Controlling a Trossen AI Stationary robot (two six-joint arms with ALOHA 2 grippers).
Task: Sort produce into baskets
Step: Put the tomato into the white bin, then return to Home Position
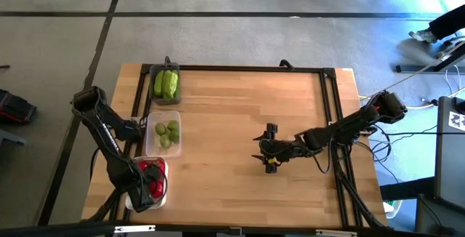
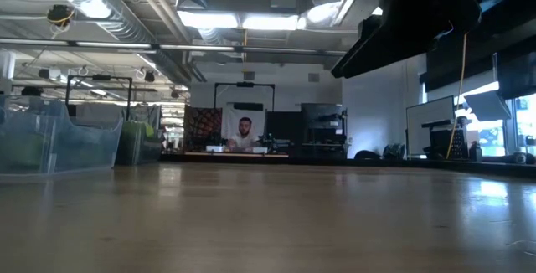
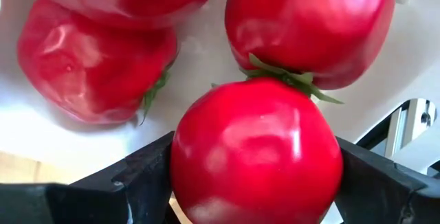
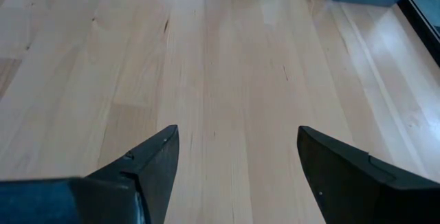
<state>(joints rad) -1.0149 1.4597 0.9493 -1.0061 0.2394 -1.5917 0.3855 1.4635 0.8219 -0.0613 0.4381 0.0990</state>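
Now my left gripper [image 3: 256, 183] holds a red tomato [image 3: 256, 154] just above the white basket [image 3: 199, 52]; I should lower gently, then release between its neighbours; my right gripper [image 4: 237, 162] waits spread wide.

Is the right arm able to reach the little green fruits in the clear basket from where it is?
Probably yes: the right gripper is open, with only bare table between it and the clear basket.

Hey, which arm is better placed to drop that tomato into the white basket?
The left. The left gripper is shut on a tomato right over the white basket, with other tomatoes inside. The right gripper is open and empty over bare table.
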